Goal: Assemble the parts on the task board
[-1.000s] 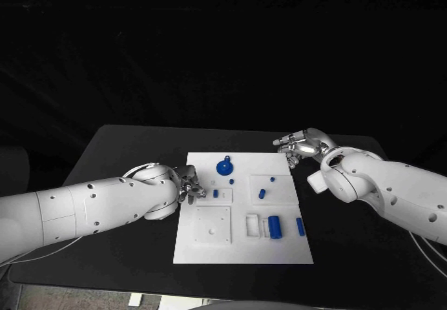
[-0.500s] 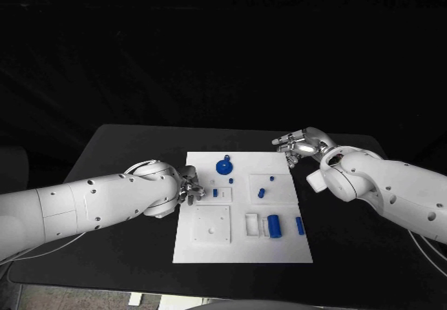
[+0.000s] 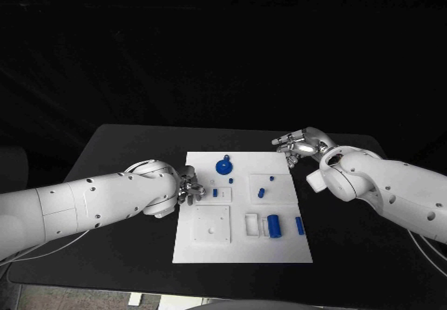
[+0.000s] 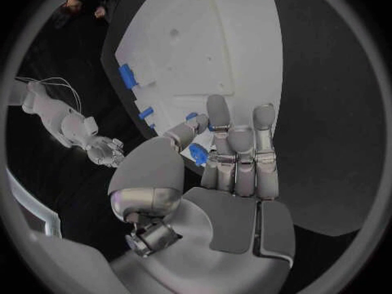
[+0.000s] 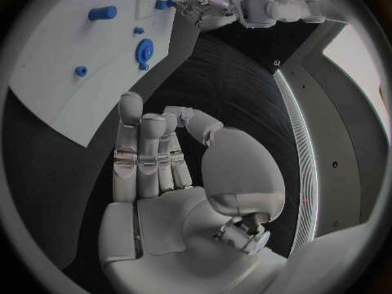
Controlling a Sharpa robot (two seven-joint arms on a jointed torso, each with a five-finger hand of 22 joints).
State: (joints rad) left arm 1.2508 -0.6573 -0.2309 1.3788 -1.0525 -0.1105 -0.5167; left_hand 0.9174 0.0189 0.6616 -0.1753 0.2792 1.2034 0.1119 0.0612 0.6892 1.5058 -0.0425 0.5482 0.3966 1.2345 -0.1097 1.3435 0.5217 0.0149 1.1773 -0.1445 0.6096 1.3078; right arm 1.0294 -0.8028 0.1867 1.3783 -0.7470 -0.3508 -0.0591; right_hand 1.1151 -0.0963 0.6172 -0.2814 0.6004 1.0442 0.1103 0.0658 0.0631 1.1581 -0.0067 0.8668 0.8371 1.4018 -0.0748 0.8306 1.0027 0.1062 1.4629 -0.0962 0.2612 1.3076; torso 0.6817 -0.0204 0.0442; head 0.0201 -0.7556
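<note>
The white task board (image 3: 210, 248) lies mid-table. It carries a round blue knob (image 3: 225, 167), a small blue peg (image 3: 215, 192), further small pieces (image 3: 263, 192), a blue cylinder (image 3: 275, 226) and a blue bar (image 3: 300, 225). My left hand (image 3: 191, 188) hovers at the board's left edge beside the peg. In the left wrist view its fingers (image 4: 237, 144) are bent with gaps between the tips, the thumb reaches toward the peg (image 4: 192, 116), and nothing is gripped. My right hand (image 3: 298, 147) hangs beyond the board's far right corner, fingers (image 5: 147, 157) straight, holding nothing.
On the board's near left is a raised white square with a hole (image 3: 212, 226). Beside the cylinder is a white slot frame (image 3: 252, 225). Black table (image 3: 121, 155) surrounds the board on all sides.
My left arm has turned slightly at the board's left edge, with the fingers a touch farther from the peg. The right hand and the parts have not moved.
</note>
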